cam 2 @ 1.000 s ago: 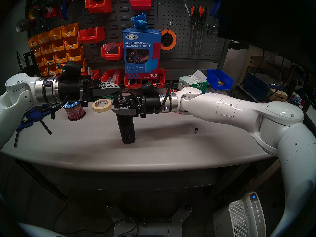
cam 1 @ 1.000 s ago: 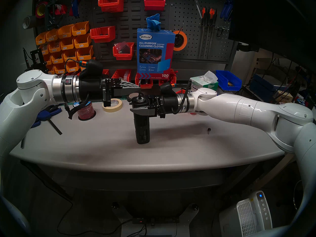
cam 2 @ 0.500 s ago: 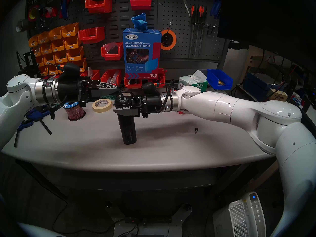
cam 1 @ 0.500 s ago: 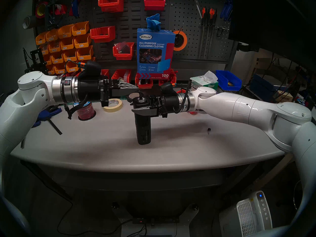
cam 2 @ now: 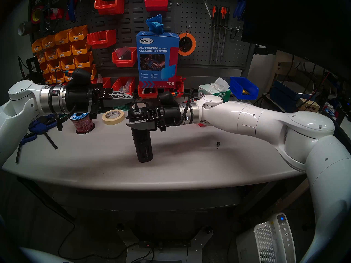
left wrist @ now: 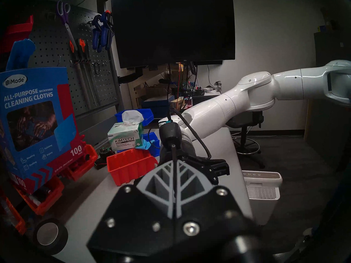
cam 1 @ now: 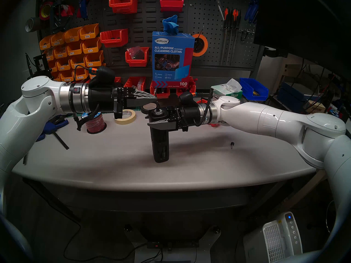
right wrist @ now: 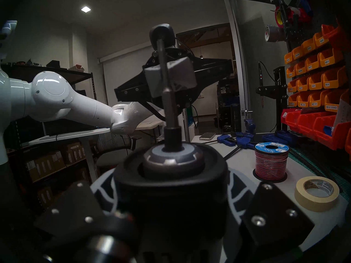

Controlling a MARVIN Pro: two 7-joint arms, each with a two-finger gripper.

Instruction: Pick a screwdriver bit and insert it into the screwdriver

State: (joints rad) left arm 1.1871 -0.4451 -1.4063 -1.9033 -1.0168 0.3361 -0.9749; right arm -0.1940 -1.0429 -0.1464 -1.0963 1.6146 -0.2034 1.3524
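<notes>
Black and thick, the screwdriver [cam 1: 159,137] hangs upright at the middle of the head view, its base clear of the grey table [cam 1: 190,171]; my right gripper [cam 1: 156,120] is clenched round its upper half, one finger crossing its front; the far finger is hidden behind the body. My left gripper [cam 1: 152,99] hangs just above and to the picture's left of the socket, fingers pressed together on the screwdriver bit [right wrist: 167,86]; in the right wrist view the thin dark rod runs down from those grey pads [right wrist: 182,76] into the silver-ringed socket, though how deep it sits I cannot tell; in the head views it is only a dark sliver.

Writing I can read: "UniMade ALL-PURPOSE MICROFIBER CLEANING CLOTHS, 100" on the blue box [cam 1: 172,55] at upper centre; "KIMTECH" on the tissue box [cam 1: 227,93] at right of centre; "M3-4", "M3-6", "M2.5-5" on the orange bins [cam 1: 76,52] at upper left; the wire spool [right wrist: 271,162] label reads upside down and is hard to make out. A tape roll [cam 1: 125,116] lies left of the tool; a small black-knobbed pin [cam 1: 232,144] lies apart at lower right of centre.
</notes>
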